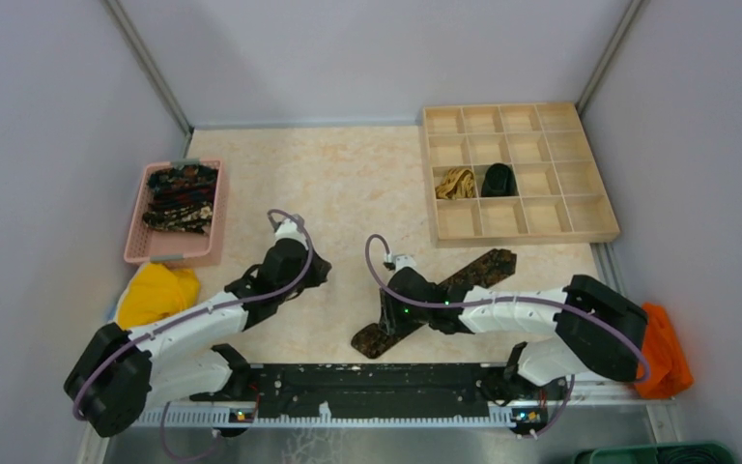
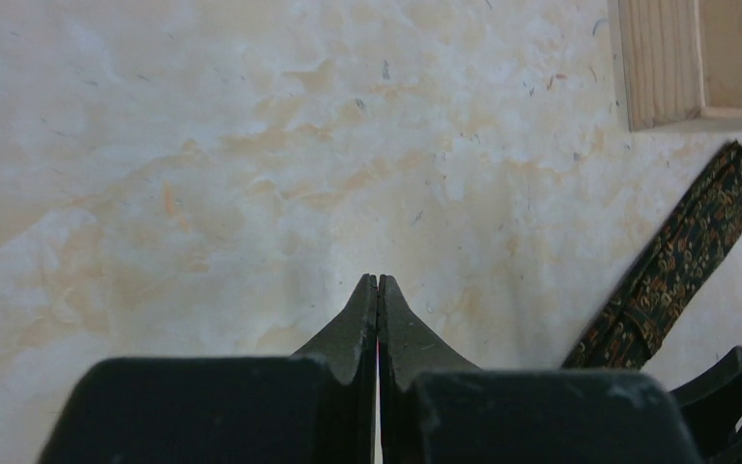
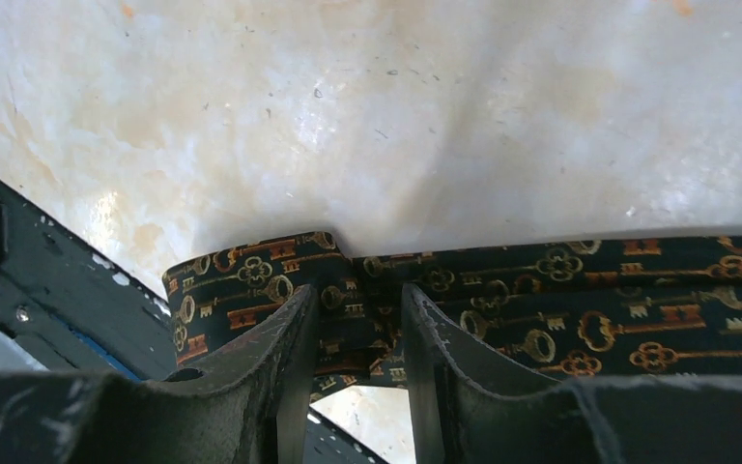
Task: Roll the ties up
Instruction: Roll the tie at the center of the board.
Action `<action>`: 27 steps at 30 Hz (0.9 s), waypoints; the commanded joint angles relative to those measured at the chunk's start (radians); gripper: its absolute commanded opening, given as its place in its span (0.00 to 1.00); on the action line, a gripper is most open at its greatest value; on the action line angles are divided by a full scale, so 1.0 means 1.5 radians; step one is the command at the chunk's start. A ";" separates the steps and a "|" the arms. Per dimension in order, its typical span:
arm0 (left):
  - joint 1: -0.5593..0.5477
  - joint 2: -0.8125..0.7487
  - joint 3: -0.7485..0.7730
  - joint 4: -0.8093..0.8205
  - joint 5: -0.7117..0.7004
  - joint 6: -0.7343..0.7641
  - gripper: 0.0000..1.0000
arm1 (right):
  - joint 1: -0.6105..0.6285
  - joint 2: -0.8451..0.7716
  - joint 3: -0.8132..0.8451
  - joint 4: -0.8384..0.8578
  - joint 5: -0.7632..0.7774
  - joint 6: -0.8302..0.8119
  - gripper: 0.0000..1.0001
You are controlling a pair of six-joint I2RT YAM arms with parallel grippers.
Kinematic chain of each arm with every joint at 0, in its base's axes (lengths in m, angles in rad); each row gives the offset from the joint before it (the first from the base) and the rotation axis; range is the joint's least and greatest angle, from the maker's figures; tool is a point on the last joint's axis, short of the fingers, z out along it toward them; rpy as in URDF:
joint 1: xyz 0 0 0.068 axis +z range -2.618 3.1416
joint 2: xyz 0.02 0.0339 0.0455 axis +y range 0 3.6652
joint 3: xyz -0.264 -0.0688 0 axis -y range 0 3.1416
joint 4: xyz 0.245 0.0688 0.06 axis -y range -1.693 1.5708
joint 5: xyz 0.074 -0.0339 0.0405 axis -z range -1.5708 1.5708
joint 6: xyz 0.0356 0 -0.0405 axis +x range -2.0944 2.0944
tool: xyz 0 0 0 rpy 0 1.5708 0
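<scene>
A dark tie [image 1: 483,266] with a gold key pattern lies diagonally on the table, from near the wooden tray down to the front rail. My right gripper [image 1: 391,317] is at its near end; in the right wrist view my right gripper [image 3: 357,290] has its jaws part open at a bunched fold of the tie [image 3: 580,309]. My left gripper [image 1: 321,272] is shut and empty over bare table, left of the tie. In the left wrist view my left gripper [image 2: 378,280] shows its tips pressed together, with the tie [image 2: 681,266] to its right.
A pink basket [image 1: 135,242] at the left holds several dark patterned ties [image 1: 182,196]. The wooden compartment tray [image 1: 599,208] at the back right holds a rolled tan-gold tie [image 1: 456,183] and a rolled black tie [image 1: 498,179]. A yellow cloth [image 1: 157,293] lies left, an orange cloth [image 1: 665,350] right.
</scene>
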 commanded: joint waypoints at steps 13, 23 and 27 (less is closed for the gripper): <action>-0.182 0.134 -0.026 0.091 0.120 -0.029 0.00 | 0.038 -0.117 -0.004 -0.090 0.055 -0.010 0.36; -0.230 0.192 -0.017 0.106 0.143 -0.071 0.00 | 0.045 -0.139 -0.007 -0.139 0.081 -0.005 0.34; -0.255 0.217 0.000 0.104 0.155 -0.081 0.00 | 0.052 -0.169 -0.006 -0.152 0.092 -0.005 0.36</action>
